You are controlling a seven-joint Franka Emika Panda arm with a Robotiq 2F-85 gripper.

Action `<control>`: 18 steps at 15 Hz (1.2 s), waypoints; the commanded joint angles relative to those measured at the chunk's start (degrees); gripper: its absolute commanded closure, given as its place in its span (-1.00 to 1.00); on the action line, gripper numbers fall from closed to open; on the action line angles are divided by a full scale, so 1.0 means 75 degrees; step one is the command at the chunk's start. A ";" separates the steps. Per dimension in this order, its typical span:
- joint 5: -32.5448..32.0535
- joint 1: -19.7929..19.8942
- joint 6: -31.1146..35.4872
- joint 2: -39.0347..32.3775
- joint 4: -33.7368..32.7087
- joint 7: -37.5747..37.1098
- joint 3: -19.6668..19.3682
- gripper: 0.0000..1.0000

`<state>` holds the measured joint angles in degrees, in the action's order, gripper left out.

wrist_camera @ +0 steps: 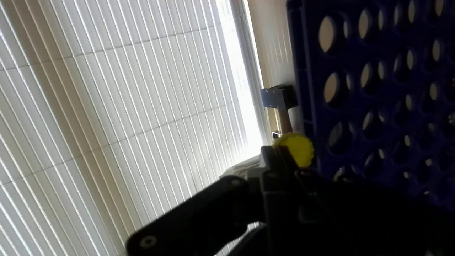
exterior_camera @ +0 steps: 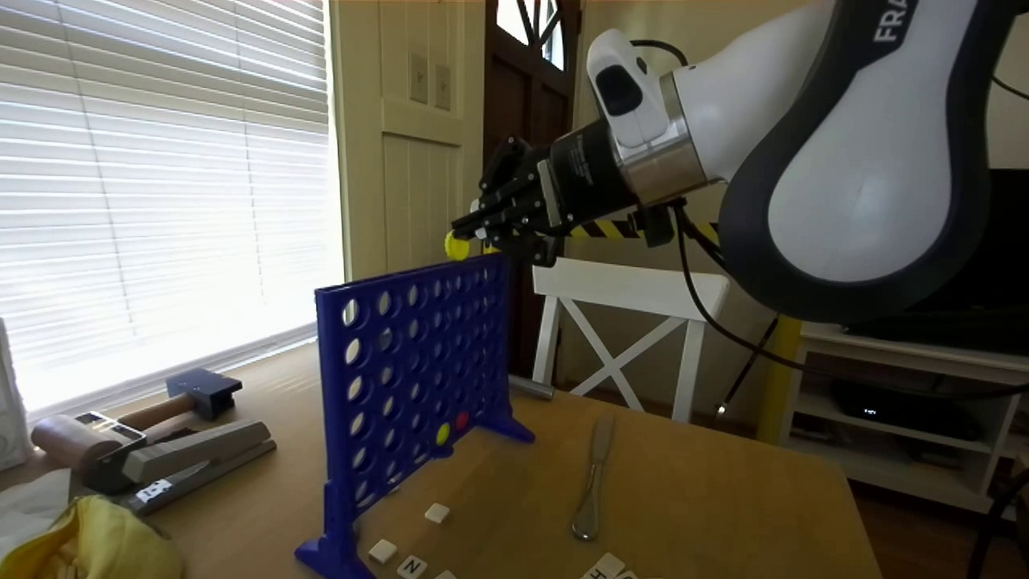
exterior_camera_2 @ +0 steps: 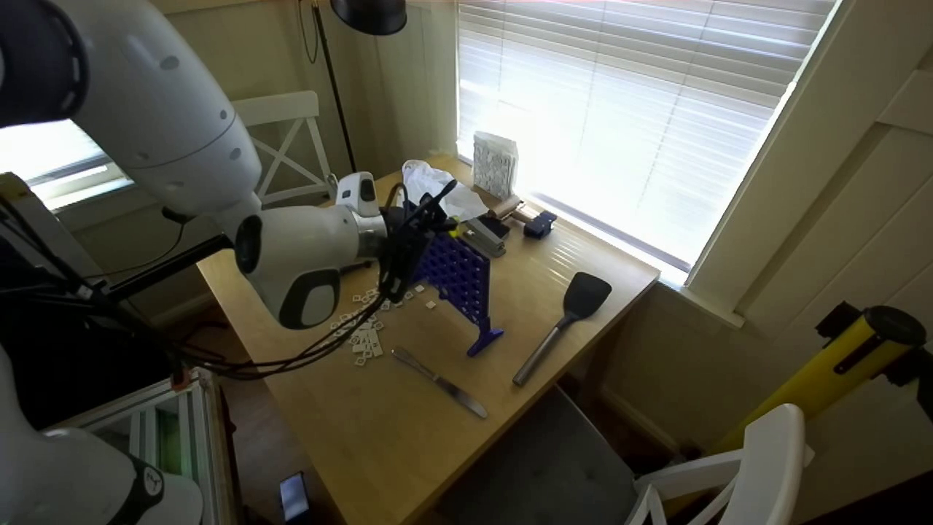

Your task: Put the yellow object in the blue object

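The disc [exterior_camera: 457, 246] is in the gripper [exterior_camera: 462, 232], pinched between its tips, most of the round yellow face showing past them. In an exterior view it shows just above the top edge of the grid [exterior_camera: 400, 355], toward the end farther from the camera; in the wrist view it shows just beside that edge. I cannot tell whether disc and grid touch.

The grid stands upright on its feet below the gripper. In its bottom row, well below the tips, are a yellow piece [exterior_camera: 443, 434] and a red piece [exterior_camera: 462, 420].

Ahead of the gripper and lower, past the grid, lie a mallet [wrist_camera: 279, 99] and a stapler [exterior_camera: 201, 452]; farther ahead hang the blinds [exterior_camera: 161, 177]. Below and behind the tips, tiles [exterior_camera: 412, 567], some lettered, are scattered on the table [exterior_camera: 723, 498], a few near a foot of the grid. The knife [exterior_camera_2: 441, 383] lies below the gripper and off to one side, on the same side of the grid as the tiles. The spatula [exterior_camera_2: 584, 296] lies on the grid's opposite side, also lower than the gripper. In an exterior view, a chair [exterior_camera: 631, 285] and striped tape [exterior_camera: 607, 229] show behind the gripper, the chair lower.
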<state>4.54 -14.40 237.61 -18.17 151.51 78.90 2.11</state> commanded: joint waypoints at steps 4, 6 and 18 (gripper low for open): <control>-0.0470 0.0093 0.0603 -0.0392 -0.0126 -0.0079 -0.0080 0.98; -0.0372 0.0066 0.0745 -0.0480 -0.0167 -0.0031 -0.0108 0.98; -0.0468 0.0074 0.0705 -0.0569 -0.0177 -0.0092 -0.0167 0.98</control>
<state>3.20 -14.34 241.31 -21.12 150.94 78.90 1.16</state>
